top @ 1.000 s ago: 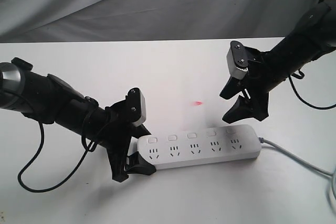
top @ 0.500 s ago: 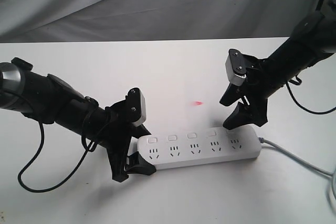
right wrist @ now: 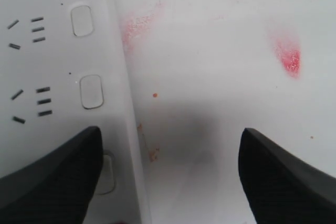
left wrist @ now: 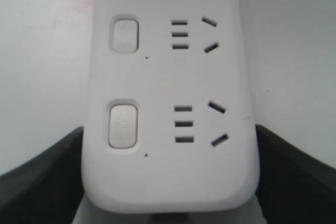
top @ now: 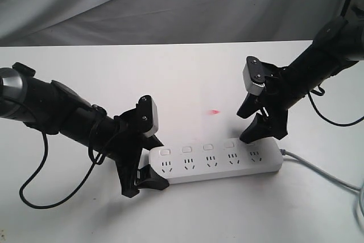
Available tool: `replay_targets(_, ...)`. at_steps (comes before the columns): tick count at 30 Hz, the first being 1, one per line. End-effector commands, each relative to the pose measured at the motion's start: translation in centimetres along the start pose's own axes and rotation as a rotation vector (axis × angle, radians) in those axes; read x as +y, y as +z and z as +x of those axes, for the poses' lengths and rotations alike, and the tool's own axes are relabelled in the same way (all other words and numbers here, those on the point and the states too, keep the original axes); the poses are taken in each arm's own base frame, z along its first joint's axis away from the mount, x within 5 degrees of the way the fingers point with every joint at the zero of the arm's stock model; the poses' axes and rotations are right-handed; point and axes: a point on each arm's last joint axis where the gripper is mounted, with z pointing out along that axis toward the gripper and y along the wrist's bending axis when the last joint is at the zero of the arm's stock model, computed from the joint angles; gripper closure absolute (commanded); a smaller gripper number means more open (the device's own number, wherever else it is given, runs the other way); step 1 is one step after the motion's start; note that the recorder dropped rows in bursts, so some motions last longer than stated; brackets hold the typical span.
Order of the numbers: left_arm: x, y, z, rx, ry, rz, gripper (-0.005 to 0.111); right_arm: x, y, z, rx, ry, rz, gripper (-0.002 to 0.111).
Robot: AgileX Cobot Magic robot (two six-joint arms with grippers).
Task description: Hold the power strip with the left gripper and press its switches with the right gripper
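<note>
White plastic, the power strip [top: 213, 163] lies low in the middle of the exterior view on the pale table [top: 193, 78], its cord [top: 321, 170] trailing off to the lower right. The left gripper [top: 154, 163] straddles the strip's left end, so I'd say it is clamped on it. The right gripper [top: 245, 127] hangs with its jaws spread wide and nothing in them, at the right-hand end of the row of switches [top: 208, 147].

To press well, I reckon it should line one fingertip up squarely over a single button and come straight down, gently, with the other claw pinning the bar.

The right wrist view shows what the exterior hides. One finger [right wrist: 52, 182] overlaps a button, though I cannot tell if it touches. The other sits over bare table beside the strip, near red smudges [right wrist: 287, 56]. Only the left wrist view shows both fingers [left wrist: 42, 182] snug against the strip's long sides.
</note>
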Motion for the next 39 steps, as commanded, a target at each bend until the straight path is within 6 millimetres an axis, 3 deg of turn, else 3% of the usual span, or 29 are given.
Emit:
replay_targets(1, 0.0, 0.0, -0.2, 0.001, 0.0, -0.008, 0.107, -0.1, 0.2, 1.0, 0.063, -0.014, 0.006, 0.041)
replay_targets(16, 0.0, 0.0, -0.2, 0.001, 0.0, -0.008, 0.107, -0.6, 1.4, 2.6, 0.151, 0.003, 0.013, 0.041)
replay_targets(23, 0.0, 0.0, -0.2, 0.001, 0.0, -0.008, 0.107, -0.3, 1.0, 1.5, 0.065, -0.014, -0.006, 0.041)
replay_targets(30, 0.0, 0.0, -0.2, 0.001, -0.002, -0.008, 0.107, 0.4, -1.8, -1.1, -0.037, -0.021, 0.024, 0.041)
replay_targets(35, 0.0, 0.0, -0.2, 0.001, -0.002, -0.008, 0.107, 1.4, -5.4, -3.9, -0.147, -0.021, 0.095, 0.041)
replay_targets(39, 0.0, 0.0, -0.2, 0.001, 0.0, -0.008, 0.107, 1.6, -6.1, -4.7, -0.193, -0.011, 0.119, 0.041)
